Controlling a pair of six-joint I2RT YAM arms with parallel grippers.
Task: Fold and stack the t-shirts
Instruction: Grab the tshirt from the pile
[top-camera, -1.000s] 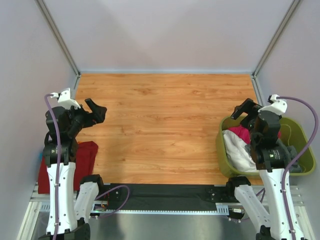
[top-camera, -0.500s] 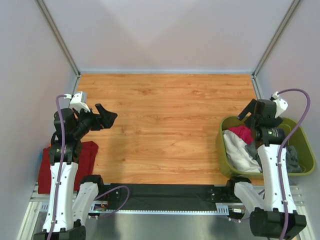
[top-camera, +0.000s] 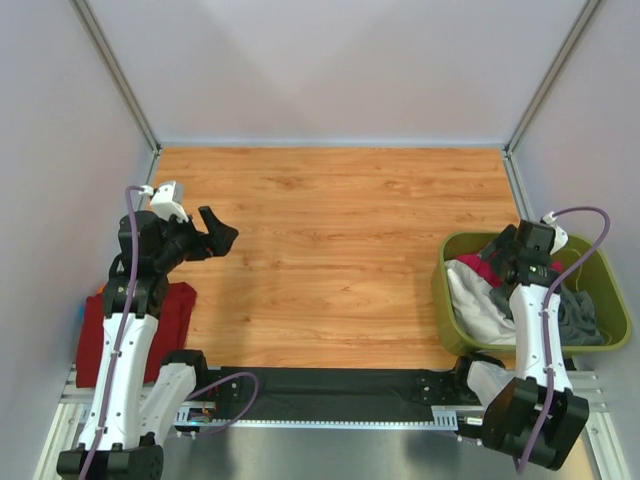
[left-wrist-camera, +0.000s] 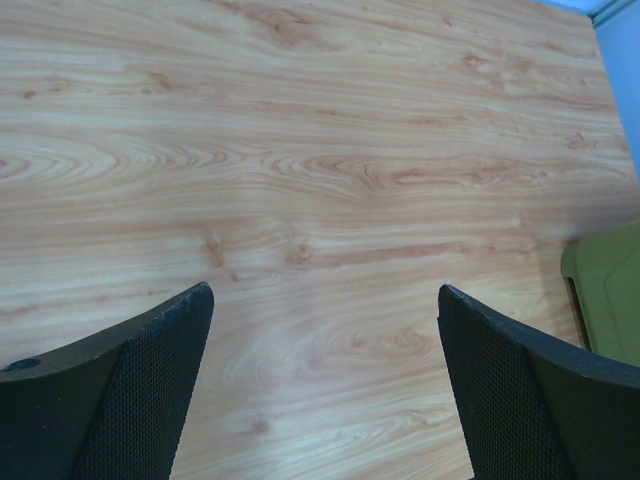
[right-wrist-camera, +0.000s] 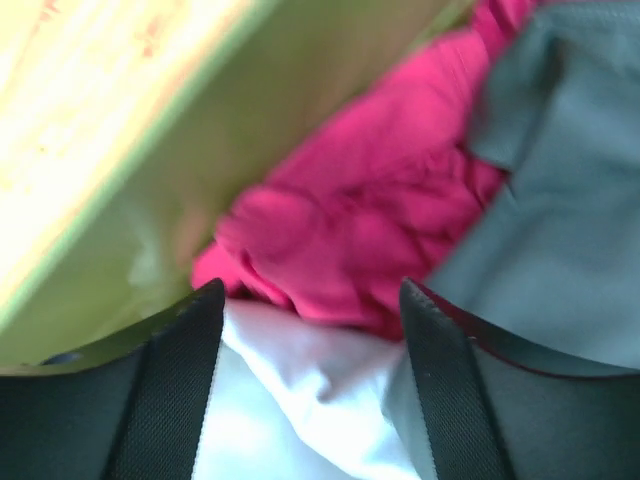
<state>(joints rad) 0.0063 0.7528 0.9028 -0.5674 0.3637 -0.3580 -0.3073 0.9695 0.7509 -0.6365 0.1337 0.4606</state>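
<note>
A magenta-pink t-shirt lies crumpled in the olive-green bin at the right, with a white t-shirt and a grey t-shirt beside it. In the right wrist view the pink shirt, the white one and the grey one share the frame with the bin's wall and the table. My right gripper is open, low inside the bin, its jaws either side of the pink and white cloth. A darker red t-shirt lies folded at the left table edge. My left gripper is open and empty above bare wood.
The wooden table spreads between the arms. Grey walls close the back and both sides. The bin's near wall stands close to my right gripper's left finger. The bin's corner shows in the left wrist view.
My right arm has swung forward and down, dropping its gripper into the bin over the pink shirt. My left gripper has moved right, out over the table.
</note>
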